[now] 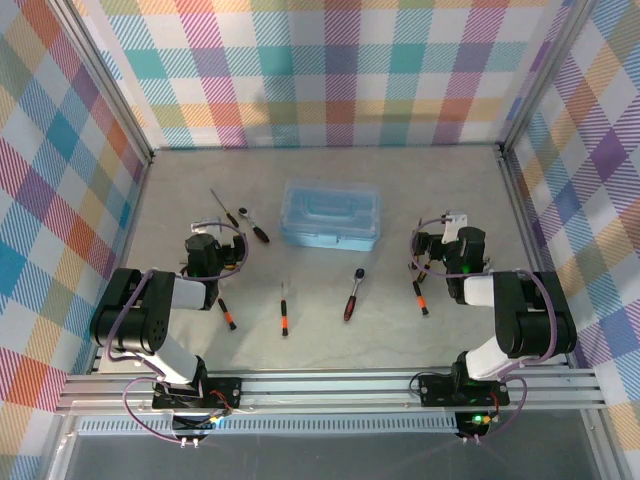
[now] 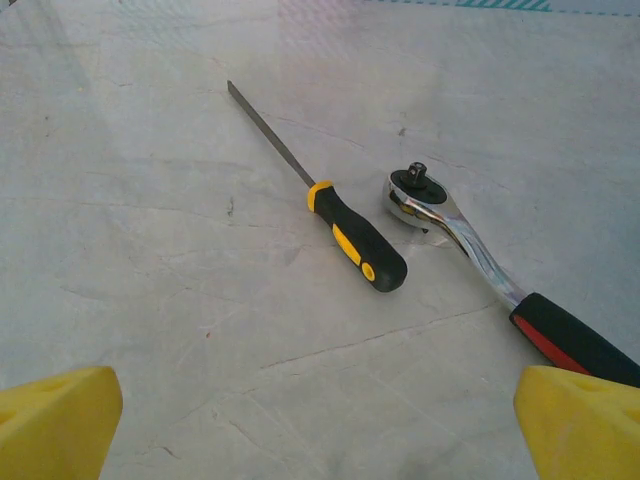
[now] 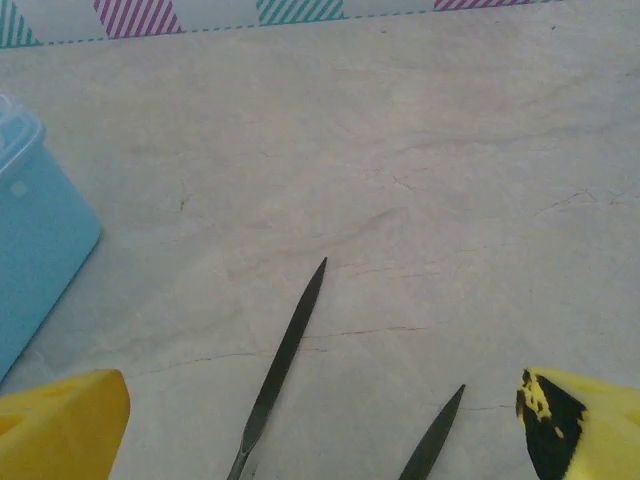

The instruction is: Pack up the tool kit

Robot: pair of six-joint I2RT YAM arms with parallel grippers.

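The tool kit's light-blue box [image 1: 330, 215] with its clear lid down stands mid-table, and its corner shows in the right wrist view [image 3: 40, 240]. My left gripper [image 1: 205, 250] [image 2: 320, 430] is open, low over bare table. Just ahead of it lie a black-and-yellow-handled screwdriver [image 2: 355, 240] [image 1: 228, 212] and a metal ratchet [image 2: 450, 225] [image 1: 255, 226]. My right gripper [image 1: 452, 248] [image 3: 320, 430] is open too, right of the box. Two thin dark blades [image 3: 285, 355] [image 3: 435, 440] lie between its fingers, untouched. Nearer the arms lie another ratchet [image 1: 354, 294] and screwdrivers [image 1: 284, 320] [image 1: 227, 314] [image 1: 421, 296].
Checkered walls [image 1: 320, 70] close in the table at the back and both sides. An aluminium rail [image 1: 330, 385] runs along the near edge by the arm bases. Bare tabletop [image 1: 430, 180] lies behind the box.
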